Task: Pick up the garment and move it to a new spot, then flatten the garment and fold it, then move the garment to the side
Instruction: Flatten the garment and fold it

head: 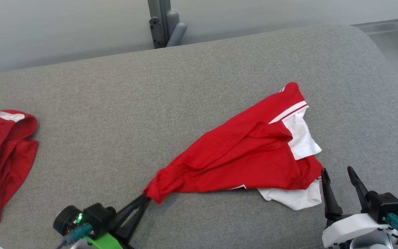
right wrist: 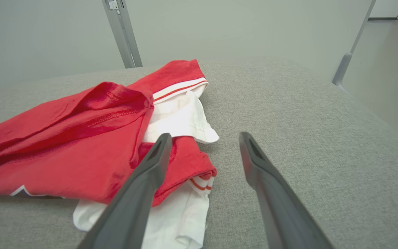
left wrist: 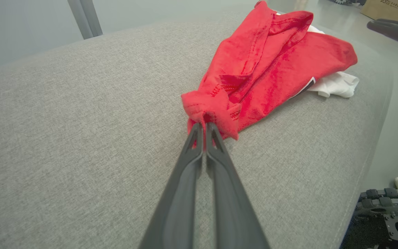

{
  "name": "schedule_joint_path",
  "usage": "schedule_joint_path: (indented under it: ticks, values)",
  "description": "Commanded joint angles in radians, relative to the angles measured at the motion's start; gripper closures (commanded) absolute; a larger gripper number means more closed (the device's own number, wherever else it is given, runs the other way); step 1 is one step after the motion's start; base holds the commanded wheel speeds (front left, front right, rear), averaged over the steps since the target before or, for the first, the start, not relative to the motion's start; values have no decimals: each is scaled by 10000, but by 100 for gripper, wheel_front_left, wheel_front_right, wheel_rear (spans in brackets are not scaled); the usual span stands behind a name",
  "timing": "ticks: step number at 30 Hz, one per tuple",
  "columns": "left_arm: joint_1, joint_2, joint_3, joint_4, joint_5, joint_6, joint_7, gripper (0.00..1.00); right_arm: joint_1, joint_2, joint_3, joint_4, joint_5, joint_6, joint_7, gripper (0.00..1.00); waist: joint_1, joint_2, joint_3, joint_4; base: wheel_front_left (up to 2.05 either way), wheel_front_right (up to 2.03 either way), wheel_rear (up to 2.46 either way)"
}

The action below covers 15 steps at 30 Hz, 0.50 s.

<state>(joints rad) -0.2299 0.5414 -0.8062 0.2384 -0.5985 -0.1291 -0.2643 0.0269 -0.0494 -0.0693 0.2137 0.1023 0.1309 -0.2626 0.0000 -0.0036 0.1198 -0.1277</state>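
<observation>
One grey padded surface [head: 199, 86] carries the red-and-white shirt [head: 240, 155], crumpled right of centre. Its long axis runs from a near-left corner up to the striped far-right edge. A second red garment [head: 2, 155] lies well apart at the left (not engaged). The left gripper [head: 145, 199] is clamped on that near-left corner. The right gripper [head: 337, 169], spread wide and empty, stands just beside the shirt's white near-right end and is probably the arm to take it.
</observation>
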Motion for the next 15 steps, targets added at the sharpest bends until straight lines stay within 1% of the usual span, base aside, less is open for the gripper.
schedule_joint_path:
  ticks: [1, 4, 5, 7, 8, 9, 10, 11, 13, 15]
  values:
    - [187, -38, -122, -50, 257, -17, -1, 80, 134, -27, -17, -32, -89, -3, -34, 0, 0, 36, -35, 12, 0, 0, 0]
    - [232, 103, -791, -161, 628, -17, -1, 84, 110, -24, 3, -53, -140, -3, -34, 0, 0, 36, -57, 43, 0, 0, 0]
    - [206, 136, -1025, -156, 695, -18, -1, 84, 100, -27, 10, -48, -135, -3, -34, 0, 0, 36, -58, 53, 0, 0, 0]
    - [59, 219, -1447, -99, 764, -18, -3, 80, 78, -27, 38, -45, -156, -3, -34, 0, 0, 36, -65, 65, 0, 0, 0]
    - [-37, 241, -1537, -58, 767, -18, -1, 70, 75, -27, 47, -45, -160, -3, -34, 0, 0, 36, -67, 74, 0, 0, 0]
    - [-84, 247, -1600, 1, 733, -18, -3, 53, 72, -29, 47, -42, -160, -3, -34, 0, 0, 36, -68, 84, 0, 0, 0]
    - [-111, 237, -1552, 94, 730, -18, -1, 16, 68, -27, 50, -41, -156, -3, -34, 0, 0, 36, -62, 94, 0, 0, 0]
    - [-110, 203, -1477, 193, 732, -18, -1, 0, 61, -27, 62, -38, -155, -3, -34, 0, 0, 36, -55, 101, 0, 0, 0]
    - [-32, 81, -1262, 430, 533, -18, -1, 0, 45, -27, 83, -24, -146, -3, -34, 0, 0, 36, -50, 97, 0, 0, 0]
    - [124, -54, -695, 680, 329, -18, -3, 0, 63, -29, 76, -20, -132, -3, -34, 0, 0, 36, -62, 81, 0, 0, 0]
